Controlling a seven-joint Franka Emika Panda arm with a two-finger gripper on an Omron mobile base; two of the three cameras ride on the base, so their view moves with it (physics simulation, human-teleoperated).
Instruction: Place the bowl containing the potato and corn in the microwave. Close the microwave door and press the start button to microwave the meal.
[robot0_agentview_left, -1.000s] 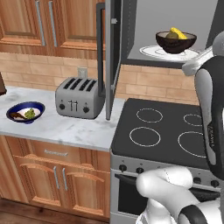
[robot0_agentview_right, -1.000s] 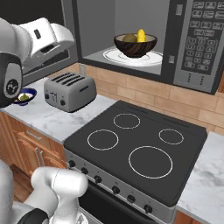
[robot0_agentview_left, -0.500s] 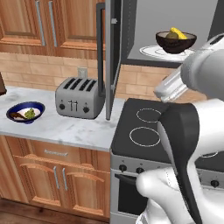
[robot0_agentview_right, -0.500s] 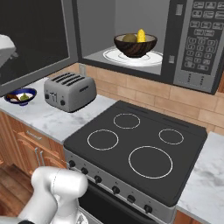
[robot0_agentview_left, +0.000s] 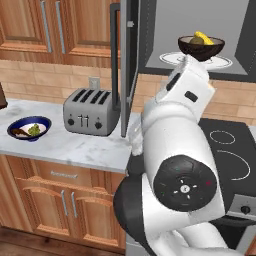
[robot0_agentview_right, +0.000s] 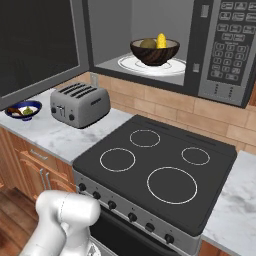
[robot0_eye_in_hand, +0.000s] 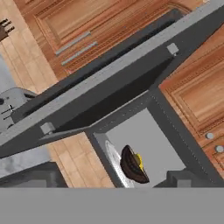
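One bowl (robot0_agentview_right: 154, 51) is sitting on the white turntable plate (robot0_agentview_right: 129, 64) inside the microwave (robot0_agentview_right: 210, 45), at about 12 o'clock in the right base view; it is holding one corn (robot0_agentview_right: 161, 40) and one potato (robot0_agentview_right: 148, 44), corn at 3 o'clock of the potato. One microwave door (robot0_agentview_left: 126, 60) is standing swung wide open, its single dark bar handle (robot0_agentview_left: 115, 70) running vertically, at 11 o'clock of the arm in the left base view. One four-slot toaster (robot0_agentview_left: 90, 112) is resting on the marble counter (robot0_agentview_left: 65, 145), just at 9 o'clock of the door edge. One blue-rimmed bowl (robot0_agentview_left: 29, 128) with food bits is lying at 9 o'clock of the toaster, well apart. One stovetop (robot0_agentview_right: 155, 172) is showing four ring burners, at 6 o'clock under the microwave. The arm is rising in front of the stove in the left base view. In the hand view the bowl is appearing at 6 o'clock, tilted by the camera roll. Fingertips are visible; the gripper is reading as spread wide, holding nothing.
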